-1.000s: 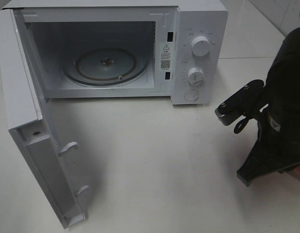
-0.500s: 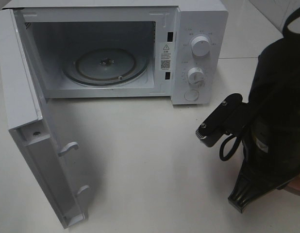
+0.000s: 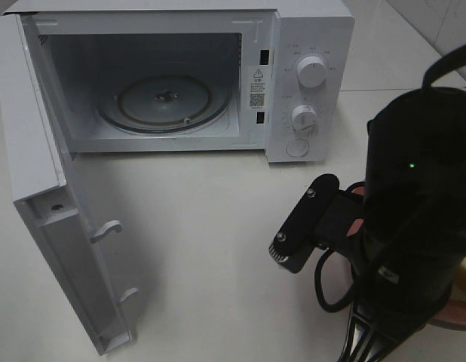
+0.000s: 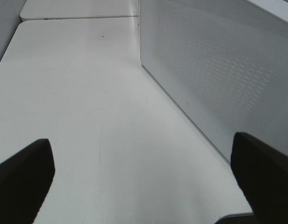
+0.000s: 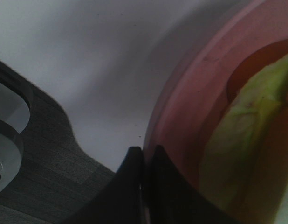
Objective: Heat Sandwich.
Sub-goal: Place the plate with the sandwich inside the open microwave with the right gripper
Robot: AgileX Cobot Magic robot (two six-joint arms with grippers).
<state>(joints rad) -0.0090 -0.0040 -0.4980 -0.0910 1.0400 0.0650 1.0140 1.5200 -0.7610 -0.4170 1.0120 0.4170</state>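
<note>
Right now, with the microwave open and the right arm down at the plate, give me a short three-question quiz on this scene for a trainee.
1. True or false: the door of the microwave stands open.
2. Pick one: the right gripper is shut on A) the rim of the pink plate, B) a cup, C) nothing at all.
3. Fill the gap: the left gripper, beside the microwave's outer wall, is ___ and holds nothing.
Key: 1 true. 2 A; that plate carries the sandwich. 3 open.
</note>
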